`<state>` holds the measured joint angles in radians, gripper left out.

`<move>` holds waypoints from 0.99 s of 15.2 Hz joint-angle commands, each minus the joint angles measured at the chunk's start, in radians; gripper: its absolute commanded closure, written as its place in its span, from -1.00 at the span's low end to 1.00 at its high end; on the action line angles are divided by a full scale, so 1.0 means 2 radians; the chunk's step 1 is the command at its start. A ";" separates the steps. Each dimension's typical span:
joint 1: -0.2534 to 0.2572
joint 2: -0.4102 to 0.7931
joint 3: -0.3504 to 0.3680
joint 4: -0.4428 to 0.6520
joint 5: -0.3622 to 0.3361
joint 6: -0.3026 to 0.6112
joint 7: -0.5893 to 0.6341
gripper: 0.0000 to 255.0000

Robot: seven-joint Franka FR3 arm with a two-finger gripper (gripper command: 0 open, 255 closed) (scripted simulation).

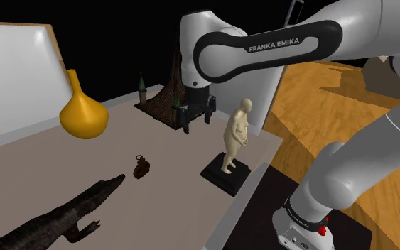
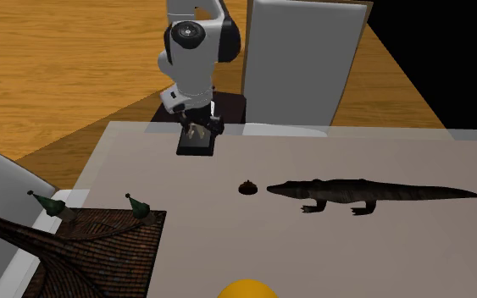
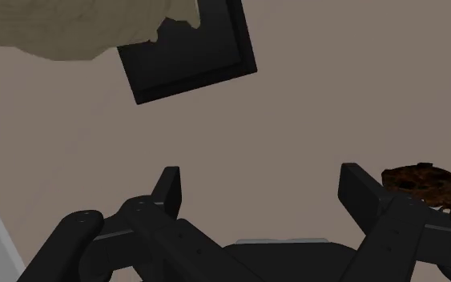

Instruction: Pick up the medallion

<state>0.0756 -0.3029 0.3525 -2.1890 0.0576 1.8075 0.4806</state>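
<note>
The medallion (image 1: 142,167) is a small dark-brown round piece lying flat on the grey-brown tabletop (image 1: 63,163), between the crocodile's snout and the statue's base. It shows as a brown lump (image 2: 248,188) in the second exterior view. My black gripper (image 1: 197,121) hangs open above the table, behind the statue and well away from the medallion. In the wrist view the gripper (image 3: 265,188) stands wide apart with bare table between its fingers. There the medallion (image 3: 420,181) lies just outside the right finger (image 3: 360,188), untouched.
A beige human statue (image 1: 236,131) stands on a black square base (image 1: 226,174) near the table edge. A dark crocodile figure (image 1: 56,216), a yellow vase (image 1: 83,113), a brown cone-shaped piece (image 1: 168,96) with green-roofed turrets (image 1: 141,89) and a white panel (image 1: 13,78) surround the middle.
</note>
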 commanded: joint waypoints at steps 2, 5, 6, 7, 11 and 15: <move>0.003 0.055 0.023 0.038 -0.012 0.016 0.041 -1.00; 0.009 0.111 0.043 0.077 -0.031 0.029 0.083 -1.00; 0.012 0.130 0.049 0.091 -0.039 0.032 0.097 -1.00; 0.015 0.150 0.054 0.107 -0.047 0.034 0.111 -1.00; 0.036 0.232 0.067 0.176 -0.085 0.036 0.166 -1.00; 0.068 0.317 0.067 0.259 -0.125 0.026 0.213 -1.00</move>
<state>0.1960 0.2791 0.4896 -1.7262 -0.1674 1.8697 0.8851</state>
